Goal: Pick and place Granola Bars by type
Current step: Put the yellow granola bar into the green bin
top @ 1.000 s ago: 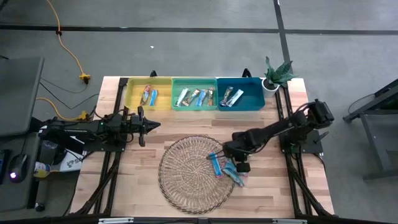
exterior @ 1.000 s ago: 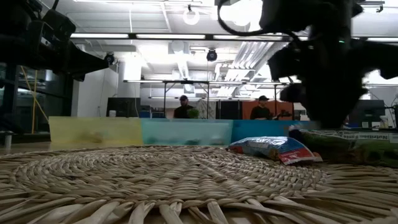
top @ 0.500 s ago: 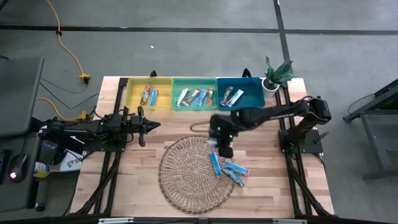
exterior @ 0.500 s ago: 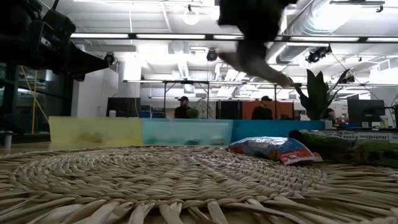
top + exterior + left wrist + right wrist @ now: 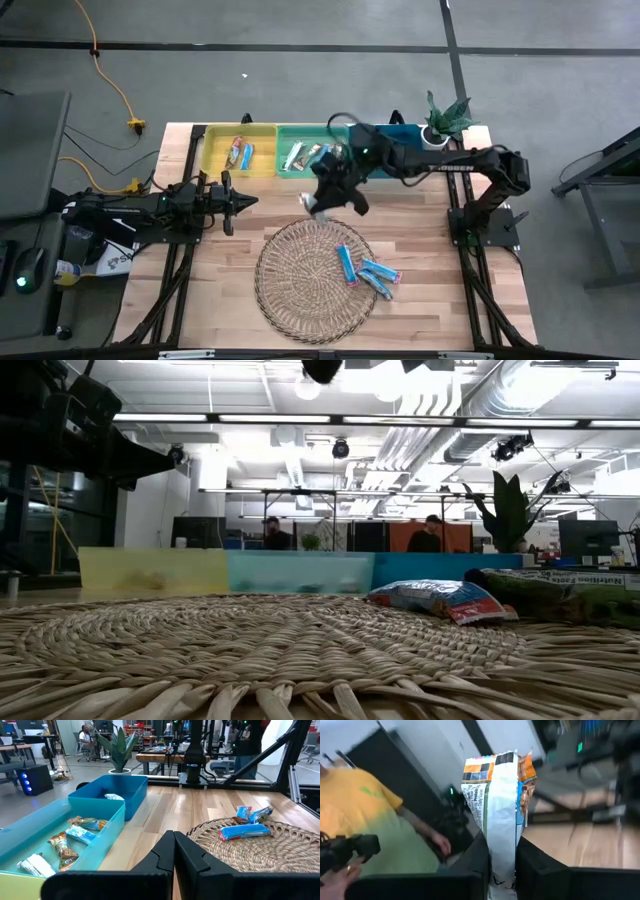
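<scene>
My right gripper (image 5: 322, 198) is shut on a granola bar (image 5: 499, 805) with a white and orange-brown wrapper. It is above the bare wood between the wicker mat's (image 5: 300, 285) far rim and the teal bin (image 5: 312, 166). Three blue and teal bars (image 5: 362, 270) lie flat on the mat's right part. They also show in the left wrist view (image 5: 245, 827) and the low view (image 5: 440, 598). More bars lie in the yellow bin (image 5: 238, 152), the teal bin and the blue bin (image 5: 405, 160). My left gripper (image 5: 236, 203) is shut and empty at the table's left. My right gripper pinches one end of the bar (image 5: 501, 851) between its two fingers (image 5: 476, 857), which bear on the bar's flat faces. The rest of the bar sticks out past the fingertips, along the fingers. The bar is lifted clear of the table and the mat.
A potted plant (image 5: 445, 122) stands at the far right corner beside the blue bin. The three bins stand in a row along the far edge. A person in a yellow top (image 5: 365, 820) shows beyond the table in the right wrist view.
My right gripper has risen from the bars on the mat's right part, carrying one bar. It has swung toward the table's far edge and left, toward the bins. Three bars stay on the mat.
</scene>
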Robot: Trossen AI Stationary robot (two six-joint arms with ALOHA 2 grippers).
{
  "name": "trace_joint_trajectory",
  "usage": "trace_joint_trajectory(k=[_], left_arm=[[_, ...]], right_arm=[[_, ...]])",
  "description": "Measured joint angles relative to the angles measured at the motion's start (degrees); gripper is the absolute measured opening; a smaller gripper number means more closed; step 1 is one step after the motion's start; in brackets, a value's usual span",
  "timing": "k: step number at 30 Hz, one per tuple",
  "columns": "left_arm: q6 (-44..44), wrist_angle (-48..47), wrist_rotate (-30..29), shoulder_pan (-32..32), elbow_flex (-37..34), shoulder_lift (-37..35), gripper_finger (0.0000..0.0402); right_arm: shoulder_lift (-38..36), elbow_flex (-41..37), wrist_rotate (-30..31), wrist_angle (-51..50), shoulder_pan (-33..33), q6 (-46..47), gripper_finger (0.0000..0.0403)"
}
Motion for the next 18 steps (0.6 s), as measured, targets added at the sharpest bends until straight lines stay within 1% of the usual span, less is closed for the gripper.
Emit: trace_joint_trajectory(k=[3, 10, 13, 18], left_arm=[[0.0, 0.0, 0.0, 0.01, 0.0, 0.0, 0.0], [0.01, -0.01, 0.01, 0.01, 0.0, 0.01, 0.0], [0.02, 0.0, -0.01, -0.01, 0.0, -0.01, 0.0], [0.0, -0.01, 0.01, -0.01, 0.0, 0.0, 0.0]], right_arm=[[-0.02, 0.0, -0.07, 5.05, -1.37, 1.69, 0.0044], [-0.02, 0.0, 3.55, 5.88, -4.17, -0.29, 0.0053], [-0.02, 0.0, 7.45, 5.9, -5.29, -2.5, 0.0047], [-0.02, 0.0, 16.98, 5.9, -7.16, -5.91, 0.0042]])
